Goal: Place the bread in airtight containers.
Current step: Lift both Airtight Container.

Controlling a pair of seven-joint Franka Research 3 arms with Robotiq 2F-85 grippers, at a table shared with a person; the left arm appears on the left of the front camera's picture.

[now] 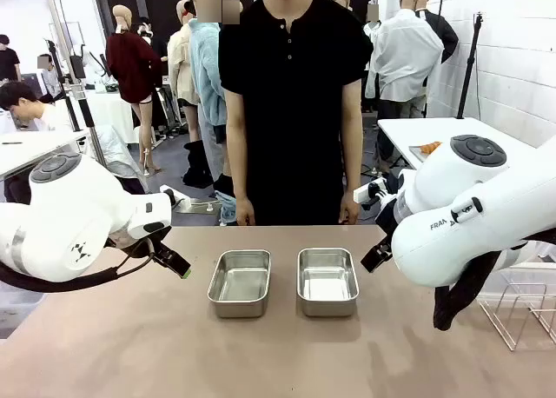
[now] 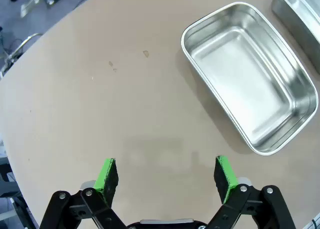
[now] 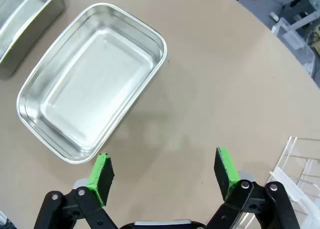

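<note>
Hovering wide open and empty, left gripper (image 2: 165,173) and right gripper (image 3: 164,173) flank 2 airtight containers, left tub (image 1: 237,308) and right tub (image 1: 327,308), at centre frame. The bread (image 1: 427,147), probably that golden-brown speck at upper right, should be light and crushable: pinch gently across its thick middle.

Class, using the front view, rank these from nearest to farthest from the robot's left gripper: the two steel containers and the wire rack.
Measured from the left gripper:
1. Left container, just beside the gripper, toward the table's middle.
2. Right container, next to the first, farther across.
3. Wire rack, at the picture's far right, beyond the right arm.
</note>
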